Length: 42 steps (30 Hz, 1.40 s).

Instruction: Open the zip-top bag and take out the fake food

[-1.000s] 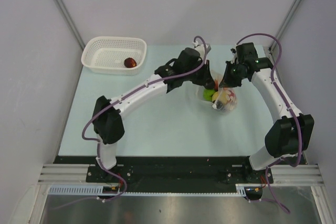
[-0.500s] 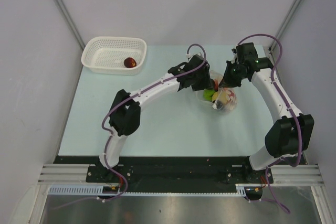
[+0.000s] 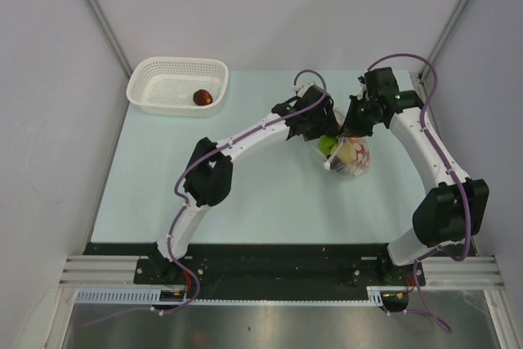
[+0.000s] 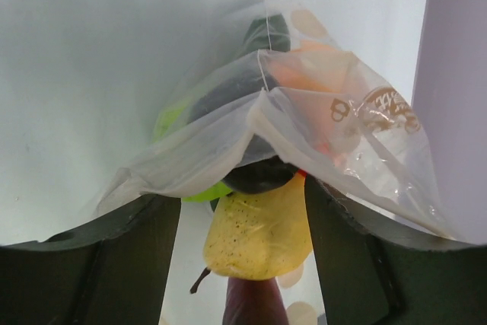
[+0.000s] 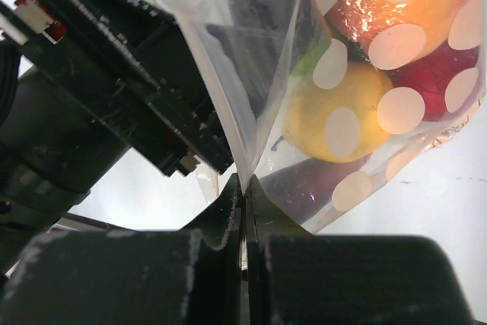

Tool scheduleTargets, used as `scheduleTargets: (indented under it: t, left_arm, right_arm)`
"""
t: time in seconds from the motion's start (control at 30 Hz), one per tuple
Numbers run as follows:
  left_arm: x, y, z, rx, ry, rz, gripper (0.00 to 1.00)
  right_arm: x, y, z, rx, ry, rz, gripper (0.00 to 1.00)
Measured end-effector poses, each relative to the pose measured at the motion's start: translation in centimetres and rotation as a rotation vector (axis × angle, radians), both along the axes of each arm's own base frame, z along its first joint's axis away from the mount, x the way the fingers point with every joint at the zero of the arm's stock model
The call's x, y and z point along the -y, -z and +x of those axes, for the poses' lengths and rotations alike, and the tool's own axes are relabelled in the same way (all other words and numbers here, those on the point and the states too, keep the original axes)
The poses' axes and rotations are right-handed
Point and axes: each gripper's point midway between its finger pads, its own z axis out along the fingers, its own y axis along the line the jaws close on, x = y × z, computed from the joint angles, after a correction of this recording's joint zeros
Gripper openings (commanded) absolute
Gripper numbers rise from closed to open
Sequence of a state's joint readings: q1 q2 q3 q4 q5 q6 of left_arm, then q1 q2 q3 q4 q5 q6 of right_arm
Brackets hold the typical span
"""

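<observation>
Left wrist: my left gripper (image 4: 242, 211) is spread wide in the mouth of the zip-top bag (image 4: 335, 119), right of centre on the table (image 3: 204, 194), with the fake food (image 4: 259, 234) between the jaws. My right gripper (image 5: 245, 188) pinches the film tight; I'd keep it taut and close gently.

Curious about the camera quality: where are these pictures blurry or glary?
Left wrist: the left tool looks soft, the yellow pear sharper. Right wrist: glare sparkles on the zip-top bag, the right tool dim. Top external: even, soft light.

One bag (image 3: 350, 158), one basket (image 3: 163, 87) (two arms (image 3: 249, 130))
</observation>
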<state>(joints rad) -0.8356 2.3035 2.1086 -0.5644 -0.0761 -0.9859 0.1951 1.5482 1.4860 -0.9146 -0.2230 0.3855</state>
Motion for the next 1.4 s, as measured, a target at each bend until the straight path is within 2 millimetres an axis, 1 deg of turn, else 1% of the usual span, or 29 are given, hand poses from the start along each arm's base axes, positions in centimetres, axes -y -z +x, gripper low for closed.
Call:
scheduleTargets:
  t: [0.13,0.3,0.43,0.5,0.53,0.57,0.63,0.73,0.83,0.87,0.97,1.1,1.17,1.27,1.33,1.4]
  left_arm:
    - [0.4,0.2,0.5,0.018,-0.004,-0.010,0.70]
    - [1.1,-0.3,1.5,0.083,-0.002,-0.040,0.76]
    - [1.9,-0.6,1.9,0.115,-0.001,-0.069,0.72]
    - [2.0,-0.7,2.1,0.123,-0.002,-0.075,0.67]
    - [2.2,-0.7,2.1,0.126,-0.001,-0.077,0.62]
    - [2.3,-0.7,2.2,0.128,-0.001,-0.080,0.51]
    - [2.5,-0.5,2.3,0.134,0.002,-0.080,0.43]
    - [2.6,-0.3,2.4,0.146,0.012,-0.072,0.27]
    - [2.8,-0.4,2.3,0.157,0.023,-0.070,0.20]
    - [2.8,-0.4,2.3,0.164,0.030,-0.066,0.10]
    - [3.0,-0.6,2.4,0.190,0.049,-0.062,0.00]
    - [2.5,-0.8,2.0,0.215,0.093,-0.034,0.00]
    - [2.2,-1.5,1.5,0.232,0.121,-0.028,0.00]
    - [1.4,-3.6,0.3,0.262,0.168,-0.030,0.00]
    - [0.6,-5.7,-0.7,0.291,0.204,-0.045,0.00]
    - [-0.2,-8.5,-1.7,0.338,0.247,-0.092,0.00]
  right_arm:
    - [-0.3,0.0,-0.1,-0.001,-0.007,0.001,0.00]
    - [-0.3,0.0,-0.4,-0.001,-0.008,0.001,0.00]
    - [-0.3,0.0,-0.6,-0.001,-0.008,0.001,0.00]
    - [-0.3,-0.1,-0.6,-0.001,-0.008,0.000,0.00]
    - [-0.3,-0.1,-0.7,-0.001,-0.008,0.000,0.00]
    - [-0.3,-0.1,-0.7,-0.002,-0.008,0.000,0.00]
    - [-0.2,-0.1,-0.8,-0.001,-0.007,-0.001,0.00]
    - [-0.1,-0.2,-0.8,0.002,-0.005,-0.002,0.00]
    - [0.2,-0.4,-0.7,0.005,0.004,-0.001,0.00]
    - [0.4,-0.4,-0.7,0.005,0.008,-0.001,0.00]
    - [1.2,-0.4,-0.4,0.007,0.026,-0.004,0.00]
    - [2.7,-0.3,-0.1,0.008,0.054,-0.009,0.00]
    - [3.4,-0.3,0.1,0.009,0.069,-0.014,0.00]
    - [4.3,-0.3,0.3,0.013,0.080,-0.024,0.00]
    - [4.7,-0.2,0.3,0.015,0.084,-0.033,0.00]
    - [5.0,-0.2,0.3,0.016,0.080,-0.045,0.00]
